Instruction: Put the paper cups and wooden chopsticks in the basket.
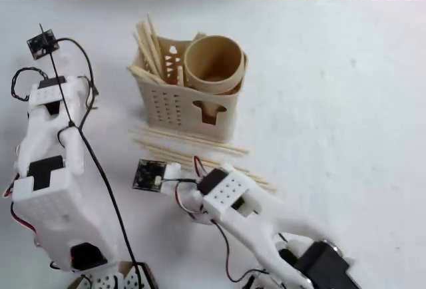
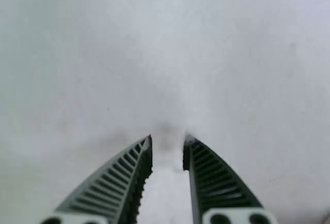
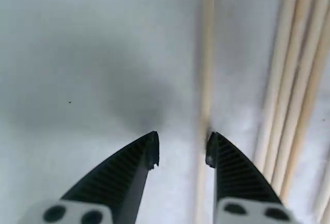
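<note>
Right gripper point(image 3: 181, 149) open over about five loose chopsticks point(image 3: 206, 53); left gripper point(image 2: 167, 152) open, empty. One basket point(image 1: 170, 106) holds stacked cups point(image 1: 214, 69), more chopsticks.

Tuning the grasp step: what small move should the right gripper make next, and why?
Probably nudge the right gripper sideways to centre the single pale wooden chopstick: it lies at one side of the open jaws, not midway between them.
</note>
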Available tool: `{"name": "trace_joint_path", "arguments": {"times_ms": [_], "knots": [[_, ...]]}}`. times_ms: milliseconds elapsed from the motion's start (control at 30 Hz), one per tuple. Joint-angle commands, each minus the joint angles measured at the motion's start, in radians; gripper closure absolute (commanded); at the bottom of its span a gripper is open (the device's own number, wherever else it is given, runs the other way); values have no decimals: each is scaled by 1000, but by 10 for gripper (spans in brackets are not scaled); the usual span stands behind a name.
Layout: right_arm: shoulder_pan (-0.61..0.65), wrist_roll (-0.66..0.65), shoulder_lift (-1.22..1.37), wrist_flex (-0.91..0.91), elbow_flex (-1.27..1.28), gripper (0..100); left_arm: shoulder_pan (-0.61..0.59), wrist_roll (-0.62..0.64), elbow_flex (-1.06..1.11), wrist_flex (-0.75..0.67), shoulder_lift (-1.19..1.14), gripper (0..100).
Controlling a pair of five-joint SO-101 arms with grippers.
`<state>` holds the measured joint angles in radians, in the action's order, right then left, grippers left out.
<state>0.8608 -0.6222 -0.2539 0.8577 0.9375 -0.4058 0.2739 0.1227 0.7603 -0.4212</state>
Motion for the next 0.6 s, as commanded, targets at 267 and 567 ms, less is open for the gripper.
{"name": "trace_joint_path", "arguments": {"times_ms": [267, 567], "knots": [[-38, -20, 25, -45, -49, 840, -7, 2, -40, -15, 8, 880], [-127, -140, 111, -107, -61, 844, -7, 2, -40, -14, 8, 880]]}}
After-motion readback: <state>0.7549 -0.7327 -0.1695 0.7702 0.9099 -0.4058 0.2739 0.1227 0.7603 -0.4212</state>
